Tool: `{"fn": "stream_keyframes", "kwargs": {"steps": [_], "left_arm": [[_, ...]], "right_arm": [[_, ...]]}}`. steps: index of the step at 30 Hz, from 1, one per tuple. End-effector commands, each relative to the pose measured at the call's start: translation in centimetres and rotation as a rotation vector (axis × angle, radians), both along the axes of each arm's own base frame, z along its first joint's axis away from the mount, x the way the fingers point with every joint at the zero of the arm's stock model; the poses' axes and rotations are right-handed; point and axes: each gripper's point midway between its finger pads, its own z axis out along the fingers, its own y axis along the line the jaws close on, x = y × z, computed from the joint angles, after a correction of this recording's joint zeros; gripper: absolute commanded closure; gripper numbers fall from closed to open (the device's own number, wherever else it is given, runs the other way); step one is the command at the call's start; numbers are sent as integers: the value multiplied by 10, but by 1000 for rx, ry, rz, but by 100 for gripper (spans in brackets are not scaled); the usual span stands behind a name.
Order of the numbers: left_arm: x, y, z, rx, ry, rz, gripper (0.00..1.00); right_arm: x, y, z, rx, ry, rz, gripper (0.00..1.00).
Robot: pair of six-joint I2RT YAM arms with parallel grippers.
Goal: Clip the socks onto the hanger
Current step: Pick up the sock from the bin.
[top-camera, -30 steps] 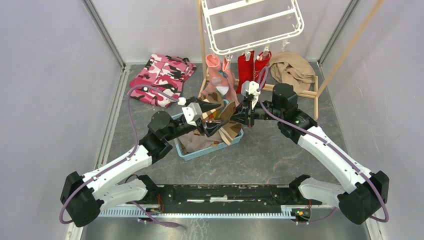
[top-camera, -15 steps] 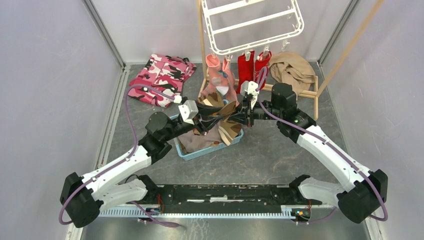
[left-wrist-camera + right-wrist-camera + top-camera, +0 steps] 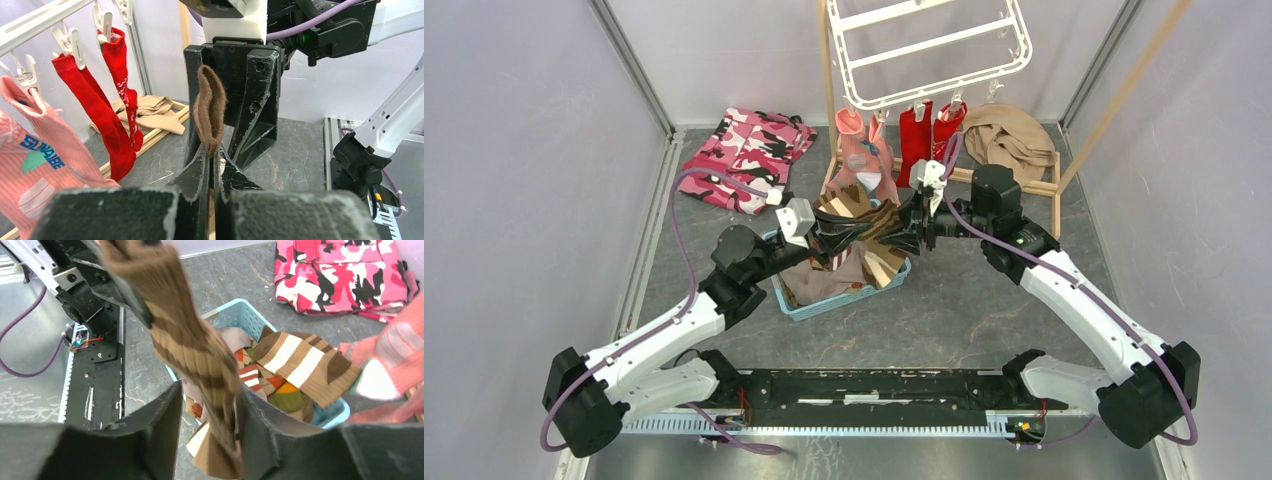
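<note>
- Grey stone-look table [image 3: 984, 310], walled in by pale panels, carries everything.
- White hanger [image 3: 35, 24] hangs at the far side, with pink socks [image 3: 864, 160] and red socks [image 3: 929, 130] already pegged along its near rim.
- Blue basket [image 3: 240, 315] sits between the arms, with more socks inside.
- Brown striped sock [image 3: 190, 355] is stretched above the basket, between both grippers.
- Left gripper [image 3: 212, 165]: fingers pinched tight on one end of this sock.
- Right gripper [image 3: 210, 390]: fingers partly apart on either side of the sock, with no real hold.
- This looks like a handover to the left arm. The next move probably calls for raising the sock to a free peg and pressing that peg open.
</note>
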Motion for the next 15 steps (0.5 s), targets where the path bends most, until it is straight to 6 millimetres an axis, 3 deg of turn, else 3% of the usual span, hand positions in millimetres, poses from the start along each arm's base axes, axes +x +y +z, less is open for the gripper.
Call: {"fn": "stream_keyframes", "kwargs": {"steps": [1, 3, 6, 15], "left_arm": [[-3, 11, 18, -5, -71, 37, 98], [-3, 12, 12, 56, -94, 48, 98], [-4, 12, 0, 150, -109, 42, 98], [-11, 1, 0, 197, -138, -46, 98]], "right_arm": [[4, -14, 31, 31, -107, -17, 44], [1, -17, 36, 23, -145, -7, 36], [-8, -15, 49, 52, -186, 39, 31], [-15, -6, 74, 141, -202, 112, 29]]}}
